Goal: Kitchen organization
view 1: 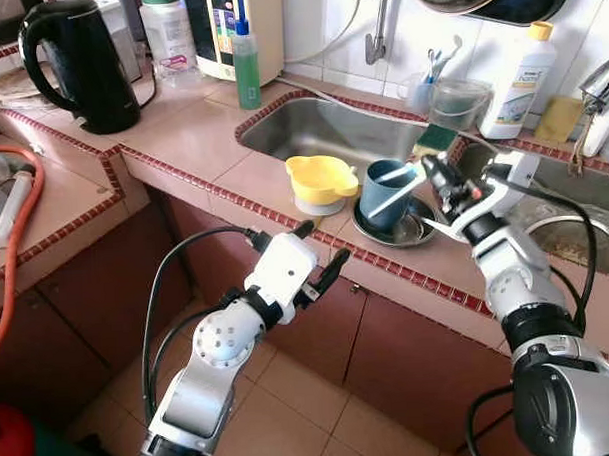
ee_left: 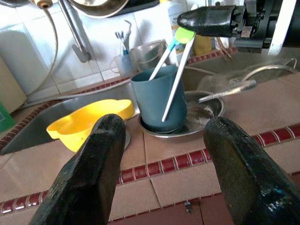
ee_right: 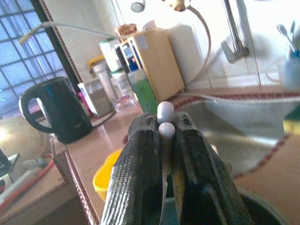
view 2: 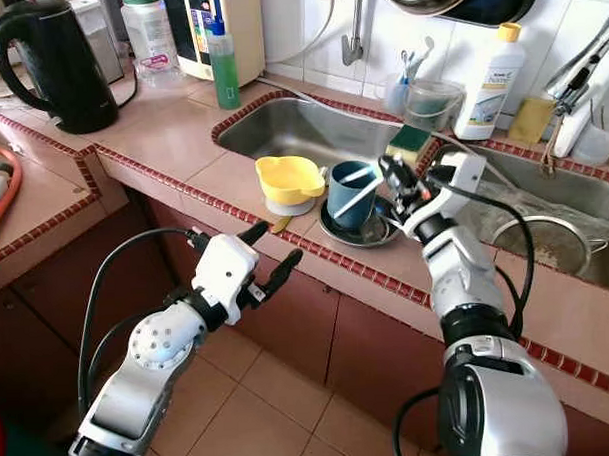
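Observation:
A blue cup (view 1: 384, 197) stands on a small metal plate (view 1: 421, 234) on the tiled counter edge, in front of the sink. Right beside it, a yellow bowl (view 1: 321, 176) rests on a white dish. Two thin white utensils (view 1: 404, 183) slant at the cup, one at its mouth and the other outside, across its front. My right gripper (view 1: 435, 173) is shut on their upper ends, just above and right of the cup; their rounded white tips (ee_right: 165, 117) show between its fingers. My left gripper (view 1: 320, 252) hangs open in front of the counter, below the bowl, holding nothing. A metal spoon (ee_left: 226, 89) lies on the plate.
Behind the cup are the steel sink (view 1: 326, 127), a green sponge (view 1: 436, 138) and a clear cup (view 1: 456, 102). A black kettle (view 1: 79, 61), a green bottle (view 1: 246, 70) and a white detergent bottle (view 1: 517, 80) stand on the counter. An orange hose (view 1: 29, 223) curves at left.

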{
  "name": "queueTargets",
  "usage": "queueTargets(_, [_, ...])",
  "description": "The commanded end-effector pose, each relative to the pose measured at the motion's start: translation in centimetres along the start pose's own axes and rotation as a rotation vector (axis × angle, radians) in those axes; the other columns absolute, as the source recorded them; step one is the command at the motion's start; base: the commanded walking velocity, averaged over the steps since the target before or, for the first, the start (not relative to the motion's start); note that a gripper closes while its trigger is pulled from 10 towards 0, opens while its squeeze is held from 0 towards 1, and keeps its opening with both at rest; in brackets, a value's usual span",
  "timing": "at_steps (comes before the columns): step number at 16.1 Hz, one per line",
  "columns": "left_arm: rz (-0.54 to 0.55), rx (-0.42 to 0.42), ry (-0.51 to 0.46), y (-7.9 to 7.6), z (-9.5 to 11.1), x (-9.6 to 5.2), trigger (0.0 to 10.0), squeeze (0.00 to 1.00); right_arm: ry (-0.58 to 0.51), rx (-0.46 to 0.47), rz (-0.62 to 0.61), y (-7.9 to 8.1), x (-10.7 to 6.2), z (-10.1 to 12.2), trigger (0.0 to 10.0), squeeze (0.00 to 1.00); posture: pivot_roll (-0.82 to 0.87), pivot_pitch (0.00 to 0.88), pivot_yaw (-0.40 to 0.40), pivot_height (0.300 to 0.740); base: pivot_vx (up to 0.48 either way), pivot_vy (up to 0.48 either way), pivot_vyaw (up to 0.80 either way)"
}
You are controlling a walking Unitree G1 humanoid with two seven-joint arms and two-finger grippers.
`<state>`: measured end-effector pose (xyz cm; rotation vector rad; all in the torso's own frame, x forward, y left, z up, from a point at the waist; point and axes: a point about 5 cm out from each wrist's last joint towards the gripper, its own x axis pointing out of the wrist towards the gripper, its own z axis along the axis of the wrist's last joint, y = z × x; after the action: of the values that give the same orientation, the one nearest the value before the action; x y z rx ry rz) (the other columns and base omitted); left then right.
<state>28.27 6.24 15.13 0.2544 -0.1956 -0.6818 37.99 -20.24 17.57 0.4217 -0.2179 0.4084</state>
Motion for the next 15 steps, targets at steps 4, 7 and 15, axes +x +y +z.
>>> queueTargets(4, [-0.004, 0.012, -0.015, 0.0, 0.3, 0.5, 10.0, 0.0, -0.05, -0.007, 0.038, 0.9, 0.8, 1.4, 10.0, 0.0, -0.09, 0.0, -0.009, 0.74, 0.0, 0.0, 0.0])
queueTargets(7, [-0.003, 0.01, -0.02, 0.0, 0.3, 0.6, 10.0, 0.0, -0.075, -0.013, 0.049, 1.2, 0.7, 2.2, 10.0, 0.0, -0.09, 0.0, -0.011, 0.74, 0.0, 0.0, 0.0])
queueTargets(15, [-0.017, -0.004, -0.024, -0.1, 0.2, 0.9, 10.0, 0.0, -0.172, -0.004, 0.096, 2.4, 0.8, 4.9, 10.0, 0.0, -0.11, 0.0, -0.003, 0.74, 0.0, 0.0, 0.0])
